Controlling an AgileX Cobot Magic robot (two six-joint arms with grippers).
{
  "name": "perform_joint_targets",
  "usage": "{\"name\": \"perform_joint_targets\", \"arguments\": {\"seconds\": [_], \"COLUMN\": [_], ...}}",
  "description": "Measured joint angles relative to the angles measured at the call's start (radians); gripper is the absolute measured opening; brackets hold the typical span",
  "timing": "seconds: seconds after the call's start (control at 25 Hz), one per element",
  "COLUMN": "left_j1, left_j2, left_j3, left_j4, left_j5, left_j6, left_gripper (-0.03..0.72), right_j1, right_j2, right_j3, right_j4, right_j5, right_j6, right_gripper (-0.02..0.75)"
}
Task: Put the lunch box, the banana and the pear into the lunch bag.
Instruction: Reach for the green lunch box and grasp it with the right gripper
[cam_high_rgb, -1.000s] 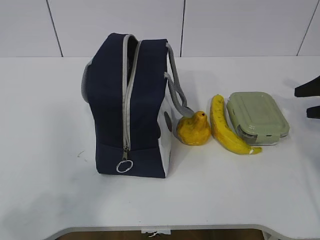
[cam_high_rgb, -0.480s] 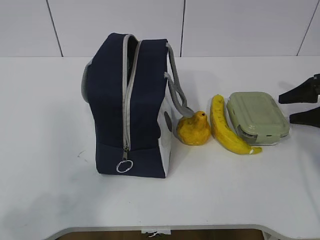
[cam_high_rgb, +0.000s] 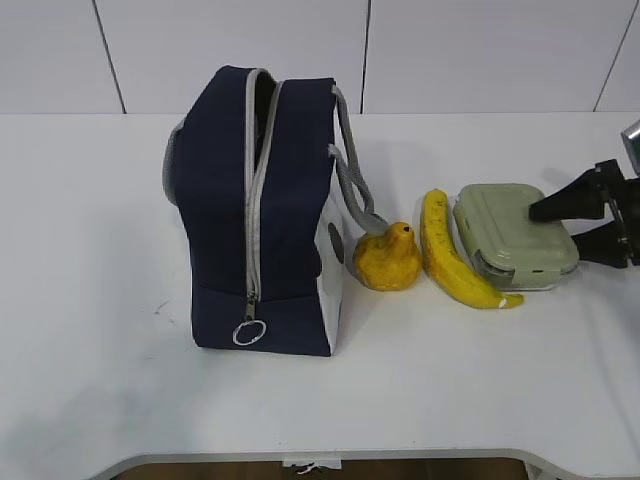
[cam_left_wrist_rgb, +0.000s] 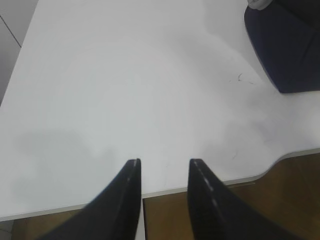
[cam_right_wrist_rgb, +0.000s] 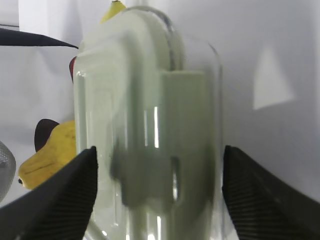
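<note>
Right gripper lined up on the lunch box, nothing yet held

The right gripper (cam_high_rgb: 572, 222) stood at the right end of the lunch box (cam_high_rgb: 512, 234), its fingers (cam_right_wrist_rgb: 60, 200) spread wide with one on each side of the box's end in the right wrist view; whether they touched it could not be told, and no squeeze showed. To take it well, the jaws probably needed to reach further along the box, stay level with its sides below the ribbed lid, and close evenly so the grey clip was not caught. The box lay flat on the table (cam_high_rgb: 90, 220), just right of the banana (cam_high_rgb: 448, 255); the pear (cam_high_rgb: 388, 258) sat left of that, beside the upright lunch bag (cam_high_rgb: 262, 210), whose zipper looked open. The left gripper (cam_left_wrist_rgb: 164, 172) hung part-open and empty over the table's near left edge.
</note>
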Motion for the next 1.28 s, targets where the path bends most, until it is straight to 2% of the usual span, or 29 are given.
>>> {"name": "perform_joint_targets", "arguments": {"seconds": [0.52, 0.92, 1.28], "left_j1": [0.0, 0.0, 0.0], "left_j2": [0.0, 0.0, 0.0], "left_j3": [0.0, 0.0, 0.0], "left_j4": [0.0, 0.0, 0.0], "left_j5": [0.0, 0.0, 0.0], "left_j6": [0.0, 0.0, 0.0], "left_gripper": [0.243, 0.243, 0.242], "right_j1": [0.03, 0.032, 0.032], "right_j2": [0.007, 0.007, 0.007], "right_j3": [-0.008, -0.008, -0.008], "right_j4": [0.035, 0.035, -0.007], "right_j5": [-0.004, -0.007, -0.008], "right_j6": [-0.029, -0.031, -0.031], "right_gripper": [0.59, 0.549, 0.547]}}
